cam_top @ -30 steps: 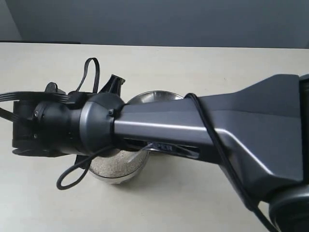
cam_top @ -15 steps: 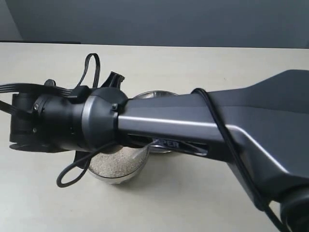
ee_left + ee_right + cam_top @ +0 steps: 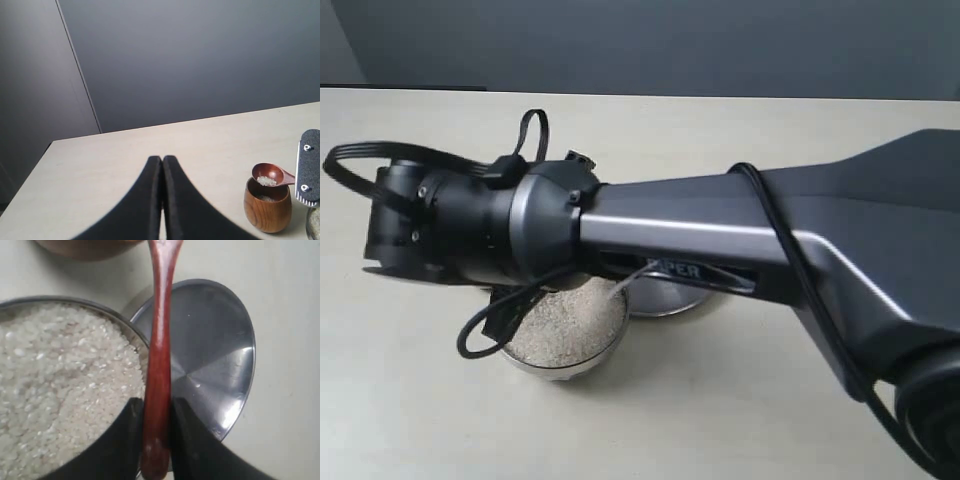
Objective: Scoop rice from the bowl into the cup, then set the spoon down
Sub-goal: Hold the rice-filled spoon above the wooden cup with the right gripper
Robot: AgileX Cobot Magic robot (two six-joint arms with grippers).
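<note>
My right gripper (image 3: 156, 404) is shut on the handle of the reddish-brown spoon (image 3: 159, 340). In the left wrist view the spoon's small oval bowl (image 3: 268, 175) holds a few white grains right over the mouth of the brown wooden cup (image 3: 267, 211). Rice (image 3: 60, 380) fills the steel bowl (image 3: 560, 340) beside the cup; the bowl's rim (image 3: 100, 307) passes under the handle. In the exterior view the right arm hides the cup and the spoon. My left gripper (image 3: 162, 160) is shut and empty, off to the side above the table.
A flat steel plate (image 3: 210, 355) lies against the bowl, on the side away from the cup; it also shows as the plate (image 3: 665, 295) under the right arm. The pale table (image 3: 150, 145) runs back to a grey wall.
The right wrist has shifted a little to the right and up in the exterior view, and more of the rice bowl shows below it. The grip on the spoon is unchanged.
</note>
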